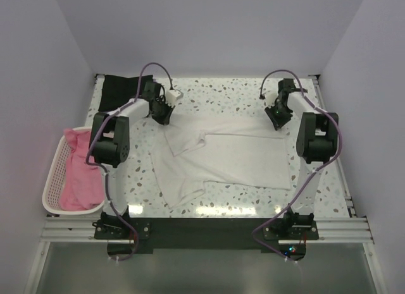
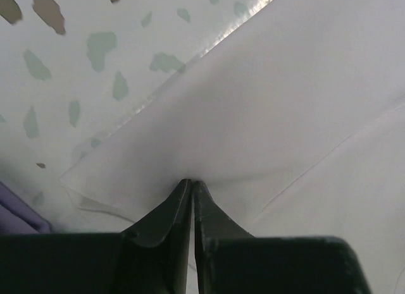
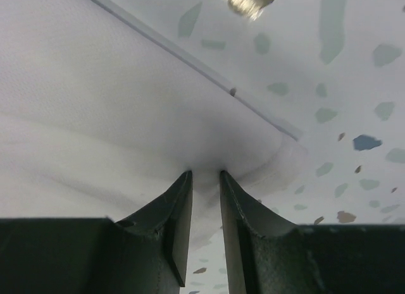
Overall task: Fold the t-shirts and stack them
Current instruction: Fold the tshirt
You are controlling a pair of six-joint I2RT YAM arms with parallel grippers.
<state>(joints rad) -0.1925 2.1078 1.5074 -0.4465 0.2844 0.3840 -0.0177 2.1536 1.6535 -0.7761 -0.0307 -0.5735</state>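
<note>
A white t-shirt (image 1: 234, 158) lies spread on the speckled table, partly folded, with one sleeve toward the near left. My left gripper (image 1: 165, 116) is at its far left corner. In the left wrist view its jaws (image 2: 192, 182) are shut on the white fabric (image 2: 285, 104). My right gripper (image 1: 277, 120) is at the shirt's far right corner. In the right wrist view its jaws (image 3: 205, 174) are slightly open at a fold of the white shirt (image 3: 95, 104). A black t-shirt (image 1: 117, 91) lies at the back left. Pink t-shirts (image 1: 79, 174) lie in the basket. A lavender edge (image 2: 16, 212) shows at the left.
A pale pink lattice basket (image 1: 52, 180) stands at the table's left edge. White walls close in the back and both sides. A metal rail (image 1: 202, 227) with both arm bases runs along the near edge.
</note>
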